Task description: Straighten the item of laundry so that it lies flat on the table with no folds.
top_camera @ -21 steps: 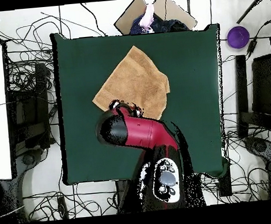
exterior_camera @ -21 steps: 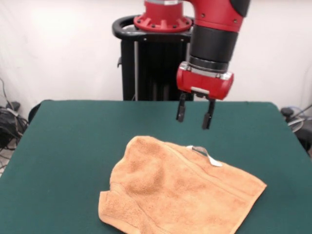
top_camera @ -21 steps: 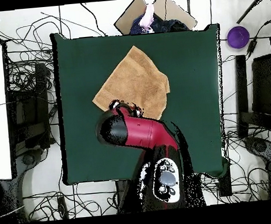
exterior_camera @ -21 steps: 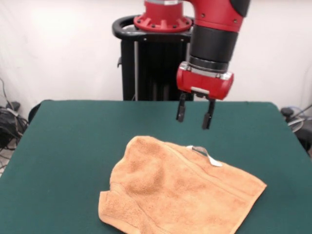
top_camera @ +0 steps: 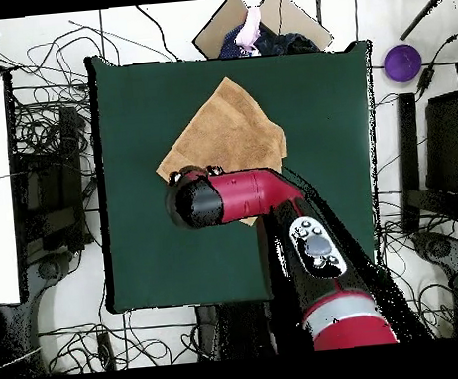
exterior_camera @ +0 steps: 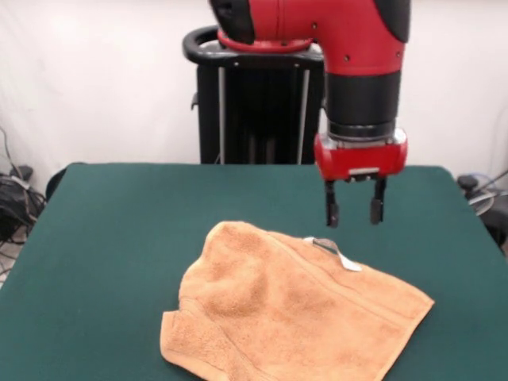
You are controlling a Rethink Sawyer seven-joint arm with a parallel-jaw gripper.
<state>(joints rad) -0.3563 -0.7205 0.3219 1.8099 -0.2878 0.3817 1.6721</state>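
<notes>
The peach-orange towel (exterior_camera: pixel 286 317) lies on the dark green table (exterior_camera: pixel 103 238), rumpled, with its left part bunched and a fold along its lower left edge. Its small white tag (exterior_camera: pixel 340 255) sticks out at the far edge. My gripper (exterior_camera: pixel 354 213) hangs open and empty just above and behind the tag, a little to its right. In the overhead view the towel (top_camera: pixel 223 128) lies as a diamond in the upper middle of the table (top_camera: pixel 138 235), and the red arm covers its lower corner; the gripper itself is hidden there.
The robot's black pedestal (exterior_camera: pixel 258 103) stands behind the table's far edge. Cables and boxes lie on the floor around the table (top_camera: pixel 49 193). A purple round thing (top_camera: pixel 402 62) sits off the table's upper right.
</notes>
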